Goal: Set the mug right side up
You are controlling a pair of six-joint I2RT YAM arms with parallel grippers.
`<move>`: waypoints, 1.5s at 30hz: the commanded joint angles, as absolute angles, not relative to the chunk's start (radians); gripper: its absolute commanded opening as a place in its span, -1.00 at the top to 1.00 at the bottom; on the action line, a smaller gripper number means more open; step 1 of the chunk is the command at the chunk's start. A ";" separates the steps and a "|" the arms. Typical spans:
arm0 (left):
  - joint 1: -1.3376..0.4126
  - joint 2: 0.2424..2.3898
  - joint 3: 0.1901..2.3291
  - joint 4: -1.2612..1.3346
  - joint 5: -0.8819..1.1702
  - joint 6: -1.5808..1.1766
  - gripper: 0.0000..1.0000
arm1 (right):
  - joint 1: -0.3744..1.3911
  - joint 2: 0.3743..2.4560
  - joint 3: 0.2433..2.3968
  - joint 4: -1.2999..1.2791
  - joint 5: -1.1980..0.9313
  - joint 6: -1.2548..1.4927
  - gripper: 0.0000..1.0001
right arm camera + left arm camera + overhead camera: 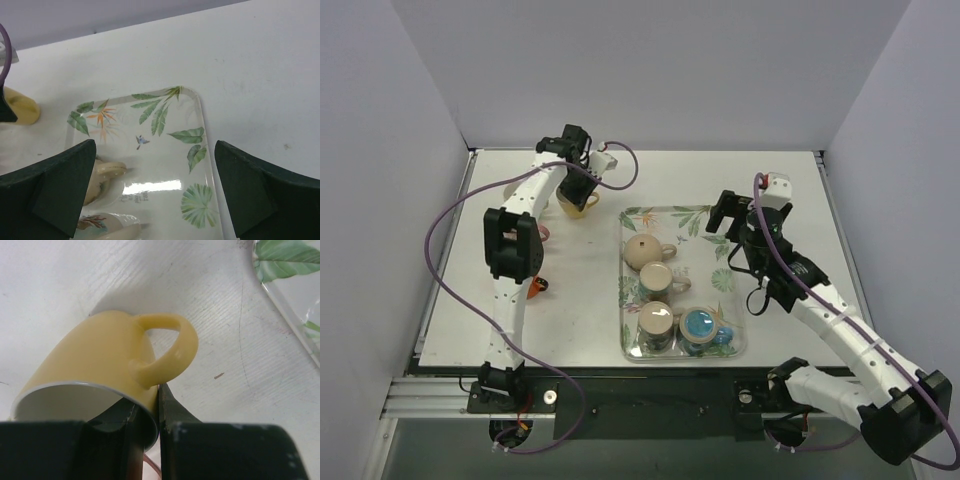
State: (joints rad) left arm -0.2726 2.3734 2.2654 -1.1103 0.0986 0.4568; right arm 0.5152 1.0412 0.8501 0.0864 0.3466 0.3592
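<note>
On the white table (580, 300), the left gripper (150, 412) is clamping the yellow mug (100, 352) by its rim; probably slippery, breakable.

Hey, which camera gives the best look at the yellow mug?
The left wrist view: the yellow mug is large in the frame, tilted, its rim pinched by the left gripper, handle clear. The top view shows it small, partly under that gripper; the right wrist view catches only a sliver at its left edge.
</note>
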 commanded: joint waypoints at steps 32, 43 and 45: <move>-0.255 1.756 1.786 -0.879 0.262 0.488 -0.48 | 0.519 1.199 0.802 -0.170 -0.233 1.536 -0.27; -0.256 1.749 1.763 -0.859 0.265 0.492 -0.48 | 0.557 1.209 0.739 -0.222 -0.222 1.601 -0.22; -0.258 1.752 1.766 -0.859 0.267 0.491 -0.48 | 0.555 1.216 0.709 -0.204 -0.230 1.624 -0.20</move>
State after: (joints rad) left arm -0.2592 1.7992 1.7531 -0.9043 0.2447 0.4831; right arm 0.5476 1.2148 0.7559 -0.1905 -0.2184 1.5635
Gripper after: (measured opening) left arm 0.740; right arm 0.613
